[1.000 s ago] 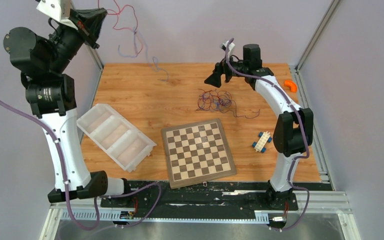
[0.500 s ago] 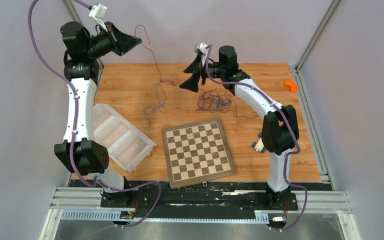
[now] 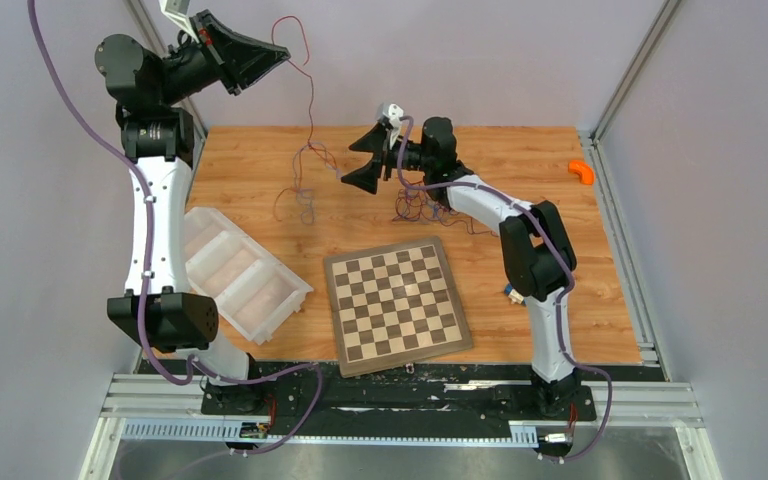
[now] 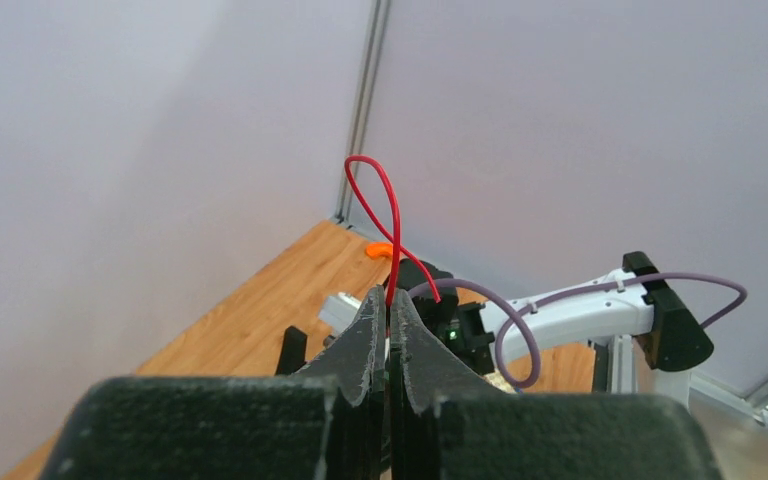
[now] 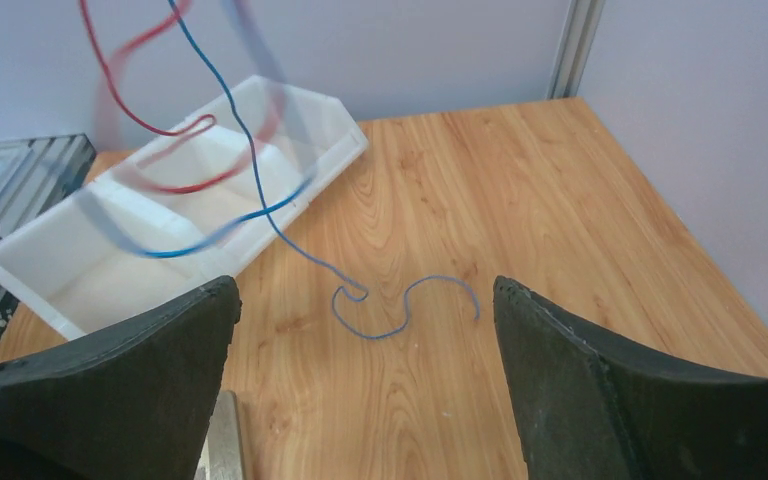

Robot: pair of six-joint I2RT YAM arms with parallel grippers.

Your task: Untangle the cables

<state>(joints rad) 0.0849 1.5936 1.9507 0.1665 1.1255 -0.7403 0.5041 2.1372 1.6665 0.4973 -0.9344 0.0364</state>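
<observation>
- Plain, pale lilac-grey walls (image 3: 460, 60) close in the wooden table (image 3: 245, 160) on three sides.
- Aluminium posts (image 3: 640, 60) stand in the far corners.
- A metal rail (image 3: 650, 405) lines the near edge.
- Light is soft and even.

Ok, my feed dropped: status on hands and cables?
Left hand shut on red cable, raised high. Right hand open over blue cable. Tangled pile behind chessboard.

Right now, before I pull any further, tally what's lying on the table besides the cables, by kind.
Chessboard: 1
White divided tray: 1
Orange piece: 1
Blue-and-white block, mostly hidden: 1
Total: 4
</observation>
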